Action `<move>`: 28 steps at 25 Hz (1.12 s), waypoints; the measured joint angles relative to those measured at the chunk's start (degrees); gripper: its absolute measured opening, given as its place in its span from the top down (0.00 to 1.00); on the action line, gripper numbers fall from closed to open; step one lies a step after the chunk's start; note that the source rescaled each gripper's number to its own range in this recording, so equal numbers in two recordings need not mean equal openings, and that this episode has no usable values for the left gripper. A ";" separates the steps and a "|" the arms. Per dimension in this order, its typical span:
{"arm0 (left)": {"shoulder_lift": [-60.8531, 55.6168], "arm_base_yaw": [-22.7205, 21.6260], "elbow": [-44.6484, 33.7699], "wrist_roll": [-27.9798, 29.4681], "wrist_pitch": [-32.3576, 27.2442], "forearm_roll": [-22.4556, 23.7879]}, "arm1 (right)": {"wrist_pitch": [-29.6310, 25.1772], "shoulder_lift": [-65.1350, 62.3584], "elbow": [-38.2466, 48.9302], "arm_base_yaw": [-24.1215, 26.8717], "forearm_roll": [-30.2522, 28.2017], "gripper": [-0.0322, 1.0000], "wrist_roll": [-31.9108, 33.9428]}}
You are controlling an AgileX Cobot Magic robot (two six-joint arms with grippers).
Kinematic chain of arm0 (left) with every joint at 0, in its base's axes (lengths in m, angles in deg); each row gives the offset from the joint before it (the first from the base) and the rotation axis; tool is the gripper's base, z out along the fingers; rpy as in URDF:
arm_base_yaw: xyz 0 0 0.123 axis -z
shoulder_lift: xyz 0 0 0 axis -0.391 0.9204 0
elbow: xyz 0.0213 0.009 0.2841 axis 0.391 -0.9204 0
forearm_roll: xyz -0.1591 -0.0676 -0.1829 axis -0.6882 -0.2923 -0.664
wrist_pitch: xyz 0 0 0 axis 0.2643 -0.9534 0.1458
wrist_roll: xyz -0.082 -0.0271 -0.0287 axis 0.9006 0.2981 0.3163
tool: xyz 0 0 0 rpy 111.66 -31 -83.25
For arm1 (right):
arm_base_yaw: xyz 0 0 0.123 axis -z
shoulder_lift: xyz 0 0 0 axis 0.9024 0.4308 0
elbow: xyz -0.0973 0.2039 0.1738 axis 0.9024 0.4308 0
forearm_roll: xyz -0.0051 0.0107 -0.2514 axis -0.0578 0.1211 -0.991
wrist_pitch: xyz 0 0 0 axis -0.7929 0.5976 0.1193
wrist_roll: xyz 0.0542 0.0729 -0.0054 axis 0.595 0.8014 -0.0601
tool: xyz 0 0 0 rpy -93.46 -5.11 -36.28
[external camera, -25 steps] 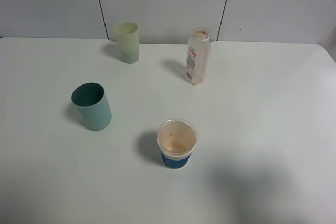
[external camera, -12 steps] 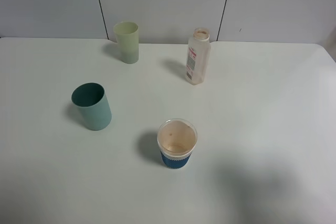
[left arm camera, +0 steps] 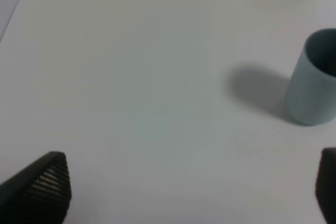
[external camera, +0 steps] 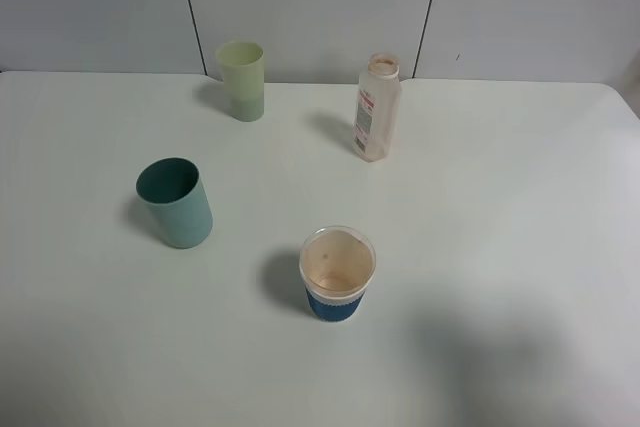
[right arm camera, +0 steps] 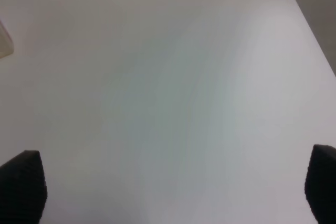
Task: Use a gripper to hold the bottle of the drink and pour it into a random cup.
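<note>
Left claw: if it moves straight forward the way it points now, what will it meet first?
Probably nothing soon. The left claw stands open over bare white table. The teal cup stands off to one side of its line, so it would likely pass beside it, though depth is unclear.

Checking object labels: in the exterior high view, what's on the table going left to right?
Teal cup → pale green cup → blue-banded cup → the bottle of the drink.
</note>
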 joint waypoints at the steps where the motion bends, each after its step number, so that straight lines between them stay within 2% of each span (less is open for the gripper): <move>1: 0.00 0.00 0.00 0.00 0.00 0.00 | 0.00 0.00 0.00 0.00 0.00 0.00 0.00; 28: 0.00 0.00 0.00 0.00 0.00 0.00 | 0.00 0.00 0.00 0.00 0.00 0.00 0.02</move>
